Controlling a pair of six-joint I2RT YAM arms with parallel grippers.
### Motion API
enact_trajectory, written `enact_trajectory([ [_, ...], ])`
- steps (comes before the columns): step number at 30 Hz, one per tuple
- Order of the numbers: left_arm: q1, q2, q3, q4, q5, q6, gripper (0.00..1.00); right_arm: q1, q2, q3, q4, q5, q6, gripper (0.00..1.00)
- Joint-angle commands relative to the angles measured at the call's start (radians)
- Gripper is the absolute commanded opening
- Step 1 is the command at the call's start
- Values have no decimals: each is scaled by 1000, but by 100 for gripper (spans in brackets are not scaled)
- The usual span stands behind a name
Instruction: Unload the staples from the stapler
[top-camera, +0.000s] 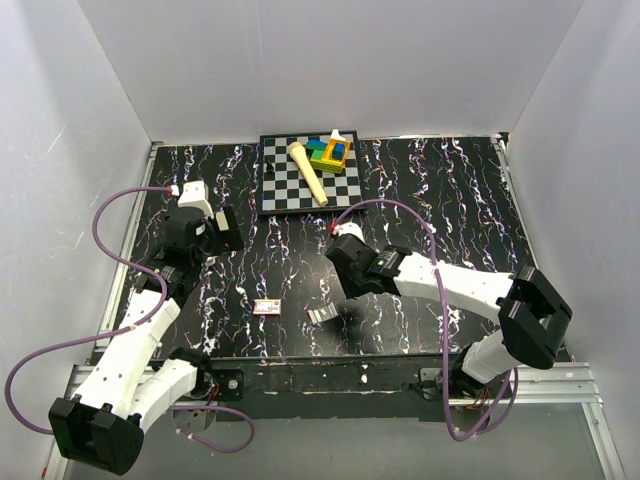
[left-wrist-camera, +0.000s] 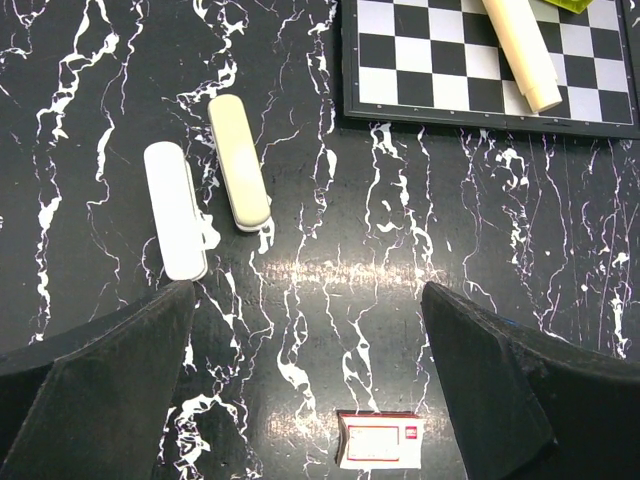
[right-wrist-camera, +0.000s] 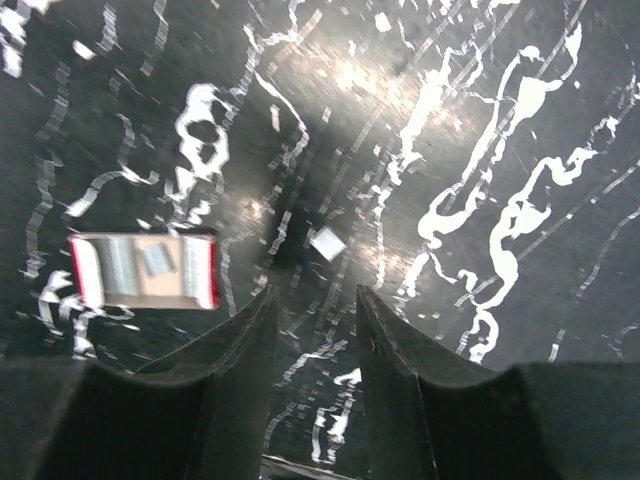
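Black marbled surface (top-camera: 450, 200) is seen beneath; the left tool (left-wrist-camera: 308, 300) is held wide, the right tool (right-wrist-camera: 316, 300) narrowly parted and empty, staples (right-wrist-camera: 327, 242) lying just ahead of it.

Table (top-camera: 450, 200): black top, white marble veins. Chessboard (top-camera: 300, 185) flat at far edge, middle. White stapler (left-wrist-camera: 175, 212) and cream stapler (left-wrist-camera: 240, 163) lie side by side, just apart, on left part, near chessboard corner. Small closed box (top-camera: 267, 307), red and white, near front edge. Open box (right-wrist-camera: 145, 270) to its right, staples (right-wrist-camera: 120, 268) inside. Small silvery piece (right-wrist-camera: 327, 243) on bare top near open box, too blurred to identify.
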Motion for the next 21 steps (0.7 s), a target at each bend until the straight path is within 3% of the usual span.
enact_trajectory([
  [1, 7, -2, 23, 6, 17, -3, 98, -40, -31, -32, -33, -82, -173, 45],
  [10, 6, 14, 26, 5, 32, -2, 98, -101, 19, -50, -25, -277, -388, 50],
  [21, 7, 25, 28, 5, 44, 0, 98, -118, 107, 13, -14, -323, -473, 52],
])
